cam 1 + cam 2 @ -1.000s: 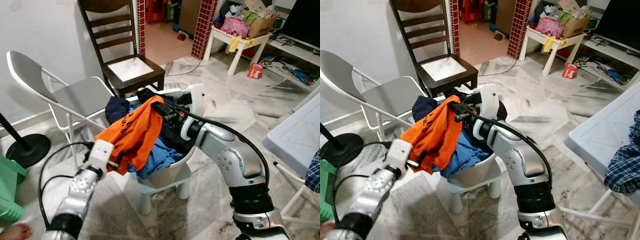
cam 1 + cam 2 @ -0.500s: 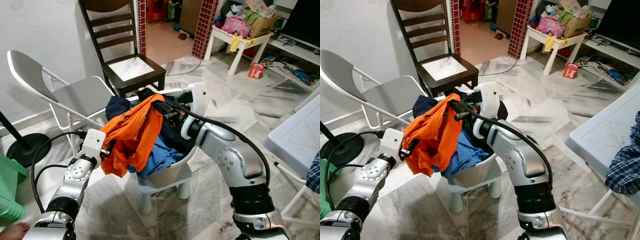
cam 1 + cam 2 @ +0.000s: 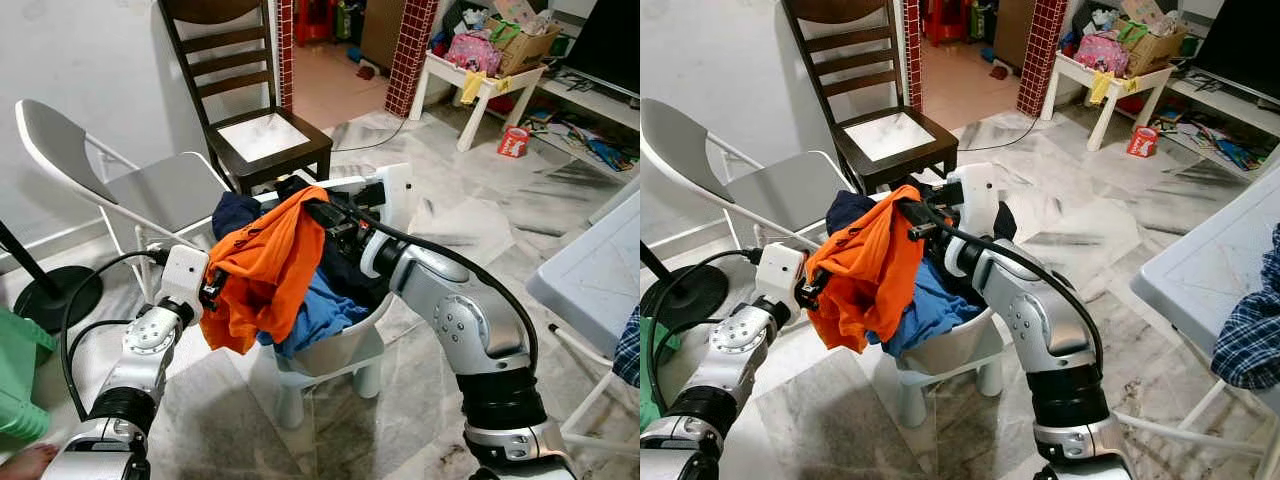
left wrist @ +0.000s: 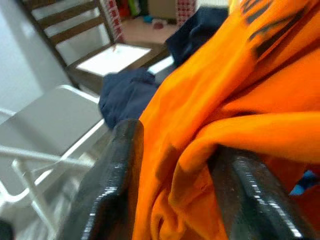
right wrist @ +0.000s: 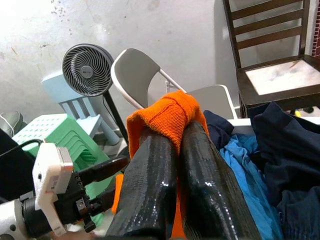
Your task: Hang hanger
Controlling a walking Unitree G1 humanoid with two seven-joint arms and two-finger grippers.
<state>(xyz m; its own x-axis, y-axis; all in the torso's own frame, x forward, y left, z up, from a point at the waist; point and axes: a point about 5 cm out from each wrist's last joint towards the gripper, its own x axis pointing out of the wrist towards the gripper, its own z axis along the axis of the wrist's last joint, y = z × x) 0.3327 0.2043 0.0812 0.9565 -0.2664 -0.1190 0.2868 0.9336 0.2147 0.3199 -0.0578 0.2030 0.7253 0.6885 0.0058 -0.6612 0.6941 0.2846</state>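
An orange shirt (image 3: 265,265) is lifted off a heap of clothes in a white plastic tub chair (image 3: 340,355). My right gripper (image 3: 310,212) is shut on the shirt's top fold, and the cloth bulges over its fingertips (image 5: 177,132). My left gripper (image 3: 213,290) is at the shirt's hanging left edge. It is open, with orange cloth (image 4: 240,75) lying between its two spread fingers (image 4: 122,150). A blue garment (image 3: 320,310) and a dark navy one (image 3: 235,212) stay in the heap. I cannot make out a hanger.
A grey folding chair (image 3: 160,195) and a dark wooden chair (image 3: 262,135) stand just behind the heap. A fan base (image 3: 55,295) and a green stool (image 3: 20,380) are to the left, with a person's foot (image 3: 30,462) nearby. A white table (image 3: 590,270) is on the right.
My left arm has risen, bringing its gripper up from the shirt's lower hem to its left edge. The right gripper has kept its hold in place.
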